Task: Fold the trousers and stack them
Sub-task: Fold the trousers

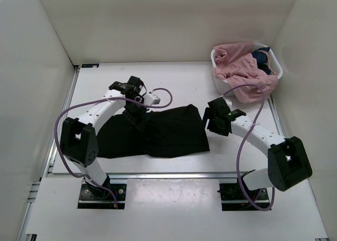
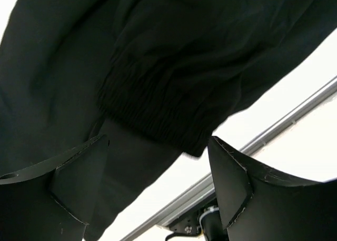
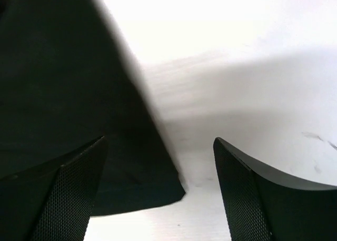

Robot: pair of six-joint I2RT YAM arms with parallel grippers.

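One pair of black trousers (image 1: 163,133) lies spread flat on the near half of the white table (image 1: 184,83), between the two arms and just beyond the metal rail (image 1: 158,174) that runs along the near edge. The cloth is matte and soft, with shallow folds, and forms a rough wide rectangle with its right end slightly flared. The left wrist view shows a band of ribbed, gathered elastic (image 2: 158,114) folded over a smoother layer.

Over the upper left part of the garment hangs the left gripper (image 1: 138,113), its dark fingers spread wide with nothing between them. The right gripper (image 1: 207,119) sits at the right edge of the trousers, also spread wide and holding nothing; its textured pads (image 3: 68,193) frame a corner of the black fabric and bare tabletop.

At the far right corner stands a white plastic basket (image 1: 218,84), heaped with crumpled pink clothing (image 1: 242,70) that spills over its near rim, and a dark blue item (image 1: 261,57) behind it. Plain white walls (image 1: 158,20) close in the table on three sides. Purple cables (image 1: 163,100) loop along both arms.
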